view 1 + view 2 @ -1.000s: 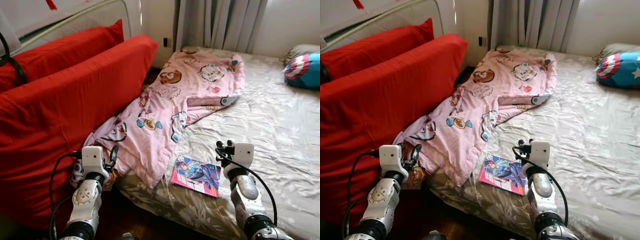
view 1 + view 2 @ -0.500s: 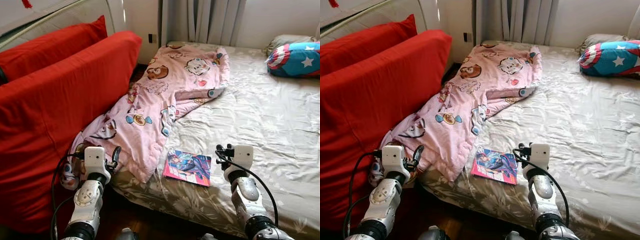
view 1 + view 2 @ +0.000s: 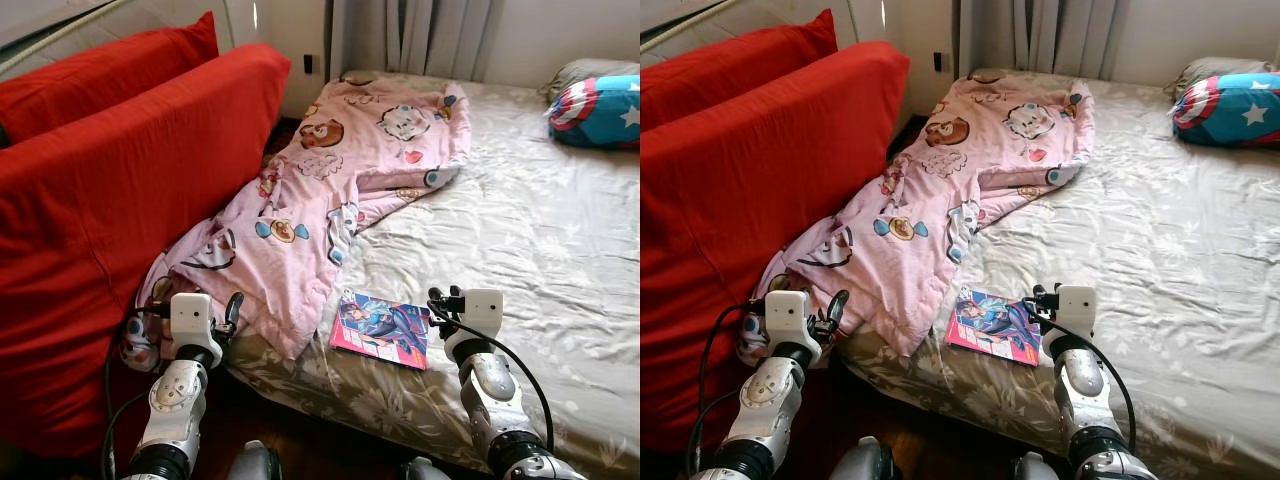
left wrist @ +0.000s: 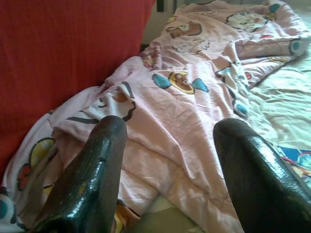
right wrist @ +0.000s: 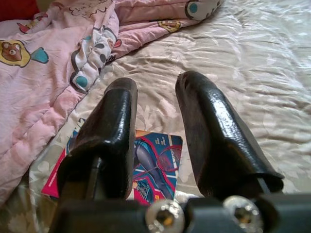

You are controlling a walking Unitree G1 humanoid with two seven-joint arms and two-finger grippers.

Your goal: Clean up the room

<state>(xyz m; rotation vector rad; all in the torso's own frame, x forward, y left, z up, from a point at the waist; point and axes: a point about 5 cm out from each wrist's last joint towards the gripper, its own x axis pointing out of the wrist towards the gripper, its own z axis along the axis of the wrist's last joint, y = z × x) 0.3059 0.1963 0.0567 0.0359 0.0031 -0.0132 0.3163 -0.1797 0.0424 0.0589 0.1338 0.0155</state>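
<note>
- Fingers of the right gripper [image 5: 155, 126] are held parted above a colourful glossy magazine [image 3: 382, 329].
- The left gripper [image 4: 167, 160], also spread, is aimed at a pink cartoon-print quilt [image 3: 330, 190].

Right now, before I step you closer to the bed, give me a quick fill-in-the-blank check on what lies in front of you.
1. The comic book lies flat on the ____ near its front edge.
2. The pink blanket hangs off the bed's side toward the ____ sofa.
3. The right gripper hovers above the book with its fingers ____.
4. The star-patterned pillow lies at the bed's far ____ corner.

Answers: bed; red; open; right
</note>
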